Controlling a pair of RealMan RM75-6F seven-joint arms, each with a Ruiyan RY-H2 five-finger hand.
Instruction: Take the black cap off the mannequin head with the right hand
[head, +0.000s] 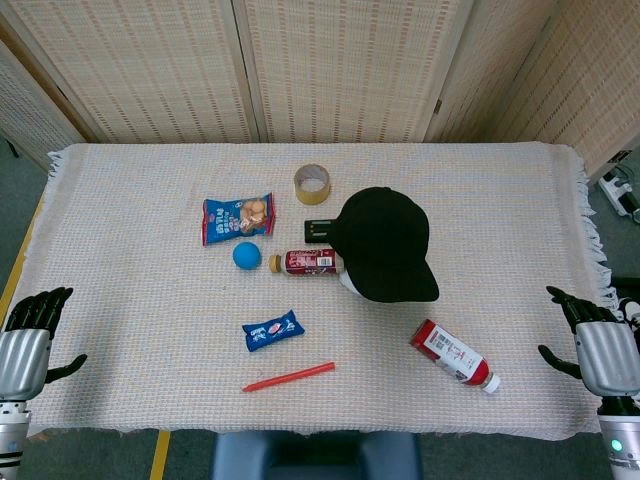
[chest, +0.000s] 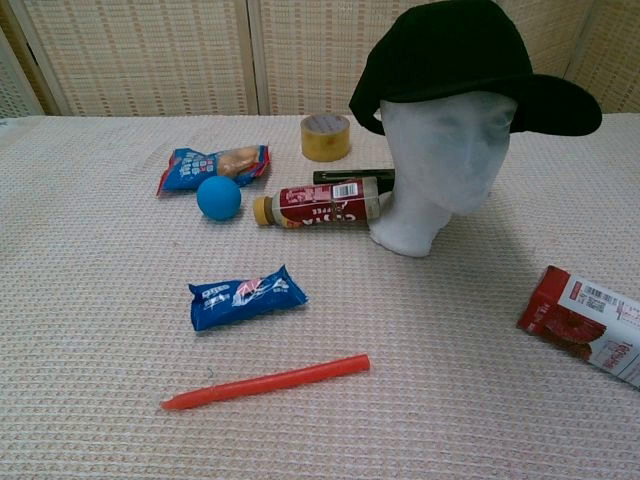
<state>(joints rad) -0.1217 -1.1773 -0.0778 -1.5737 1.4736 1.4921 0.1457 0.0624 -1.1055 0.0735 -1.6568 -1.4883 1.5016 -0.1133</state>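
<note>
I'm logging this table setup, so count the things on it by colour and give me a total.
Black: 2, cap, flat bar
Blue: 3, ball, snack bag, small packet
Red: 3, stick, lying bottle, second bottle
White: 1, mannequin head
Yellow: 1, tape roll
Total: 10

The cap (head: 385, 242) sat on the mannequin head (head: 349, 285) mid-table, untouched. My right hand (head: 596, 345) hovered open at the table's right edge, my left hand (head: 30, 338) open at the left edge, both well apart from it.
</note>
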